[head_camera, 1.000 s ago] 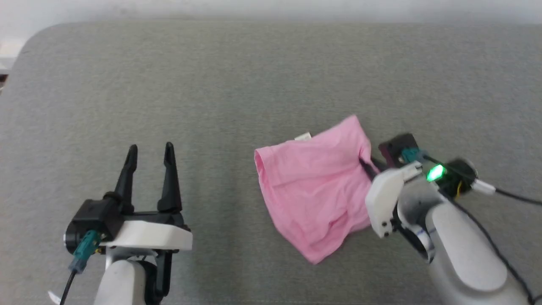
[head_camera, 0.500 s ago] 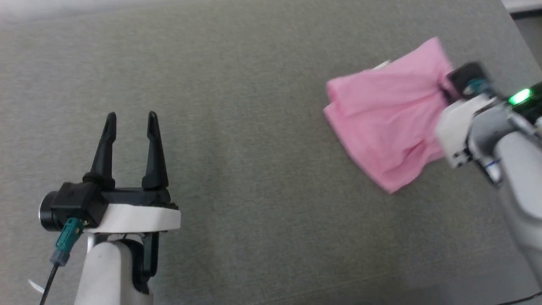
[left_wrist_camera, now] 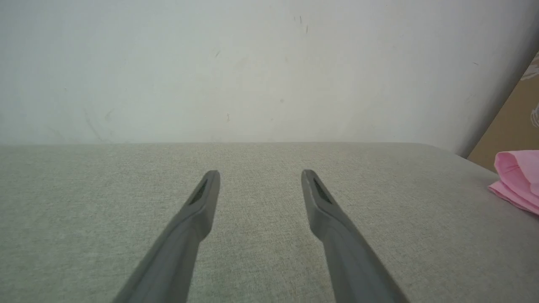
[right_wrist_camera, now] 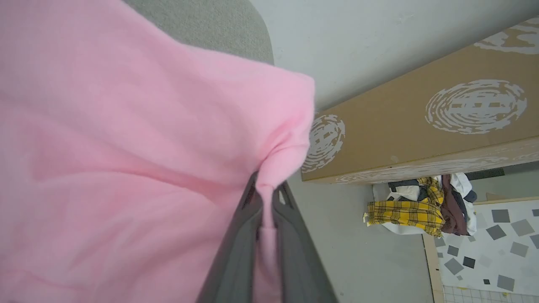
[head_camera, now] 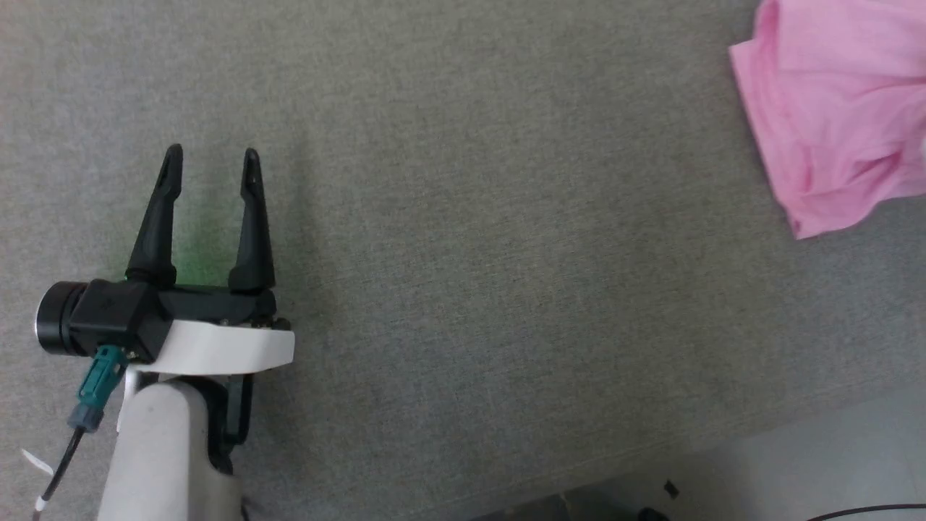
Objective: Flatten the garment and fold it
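The pink garment (head_camera: 832,108) sits rumpled at the right end of the grey worktop (head_camera: 470,253) and runs off the head view's right edge. The right gripper (right_wrist_camera: 266,191) is clamped on a bunched fold of it, with the cloth pinched between its two fingers. The left gripper (head_camera: 212,153) hovers over bare worktop, well apart from the garment, its fingers spread wide and holding nothing.

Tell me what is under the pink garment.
The grey surface shows beside the garment and runs under it. The part directly beneath is covered by cloth, so nothing more can be told. The right gripper pinches one fold.
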